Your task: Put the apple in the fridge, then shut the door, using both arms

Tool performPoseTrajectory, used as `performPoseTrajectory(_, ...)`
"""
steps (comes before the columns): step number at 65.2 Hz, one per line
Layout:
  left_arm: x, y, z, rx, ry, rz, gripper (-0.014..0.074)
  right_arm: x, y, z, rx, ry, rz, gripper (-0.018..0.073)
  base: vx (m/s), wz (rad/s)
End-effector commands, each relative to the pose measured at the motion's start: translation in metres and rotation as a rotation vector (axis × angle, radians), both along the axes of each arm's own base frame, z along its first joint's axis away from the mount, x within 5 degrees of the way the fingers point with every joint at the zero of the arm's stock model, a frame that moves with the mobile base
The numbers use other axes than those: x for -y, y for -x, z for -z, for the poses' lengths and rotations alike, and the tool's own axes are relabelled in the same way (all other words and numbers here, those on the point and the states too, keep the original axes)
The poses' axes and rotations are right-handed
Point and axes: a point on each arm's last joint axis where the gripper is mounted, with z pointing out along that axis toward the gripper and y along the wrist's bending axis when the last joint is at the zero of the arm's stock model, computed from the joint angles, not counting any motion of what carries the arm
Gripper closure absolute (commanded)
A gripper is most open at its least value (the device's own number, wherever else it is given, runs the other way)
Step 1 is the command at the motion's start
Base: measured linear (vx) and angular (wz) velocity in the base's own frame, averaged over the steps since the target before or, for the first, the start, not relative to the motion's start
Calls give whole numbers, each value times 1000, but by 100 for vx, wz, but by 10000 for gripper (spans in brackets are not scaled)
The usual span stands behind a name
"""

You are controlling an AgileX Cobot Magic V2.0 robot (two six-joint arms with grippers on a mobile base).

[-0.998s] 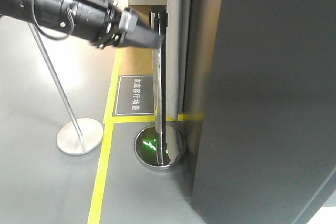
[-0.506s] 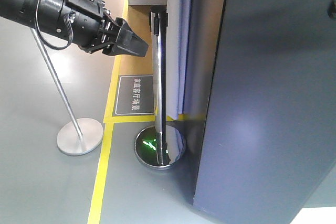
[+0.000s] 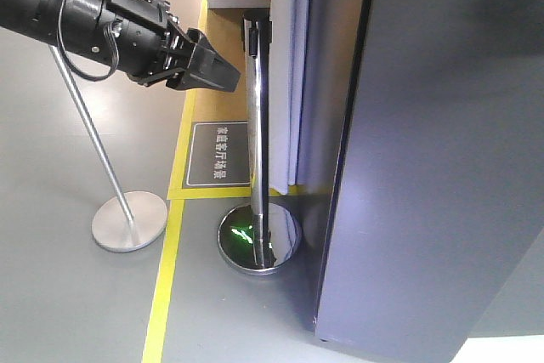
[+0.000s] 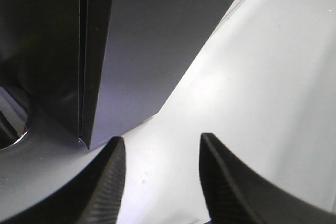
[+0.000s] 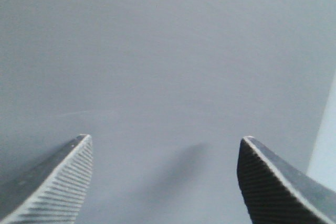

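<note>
The fridge door's (image 3: 442, 167) grey outer face fills the right of the front view, swung almost against the fridge (image 3: 333, 82). The apple is out of view. My left gripper (image 3: 228, 79) hangs at the upper left, pointing right, a short way from the shiny pole and apart from the door. In the left wrist view it (image 4: 160, 148) is open and empty above the pale floor, with the fridge's dark lower corner (image 4: 131, 51) ahead. My right gripper (image 5: 165, 142) is open and empty, close to a flat grey surface (image 5: 168, 51); it does not show in the front view.
A shiny steel pole (image 3: 257, 125) on a round base (image 3: 259, 240) stands just left of the fridge. A thinner leaning pole (image 3: 92, 138) with a round base (image 3: 129, 220) is further left. Yellow floor tape (image 3: 164, 282) and a dark floor sign (image 3: 219, 153) mark the grey floor.
My left gripper shifted slightly to the left, still near the shiny pole, then held still. The door's face has swung further toward the fridge.
</note>
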Motion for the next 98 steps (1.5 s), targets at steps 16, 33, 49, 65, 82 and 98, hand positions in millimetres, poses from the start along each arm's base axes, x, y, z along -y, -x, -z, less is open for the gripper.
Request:
performPoseTrajectory(16, -2, 8, -30, 98, 85, -39, 273, 32, -34, -10, 11, -12, -209, 71, 0, 0)
performPoseTrajectory(33, -2, 7, -30, 107, 82, -46, 273, 31, -66, 0, -2, -20, -304, 72, 0, 0)
performPoseTrajectory(49, -7, 1, -29, 162, 30, -90, 273, 30, -73, 0, 4, -20, -335, 73, 0, -1)
performPoseTrajectory(65, -16, -9, -29, 222, -23, -223, 273, 6, -42, -50, 83, 40, -502, 132, 0, -2)
performPoseTrajectory(82, -34, -14, -30, 258, -151, -398, 314, -52, 31, -107, 94, 109, -976, 384, 0, 0)
performPoseTrajectory(98, -62, 11, -48, 279, -341, -507, 525, -89, 100, -131, 21, 93, -1323, 564, 0, 0)
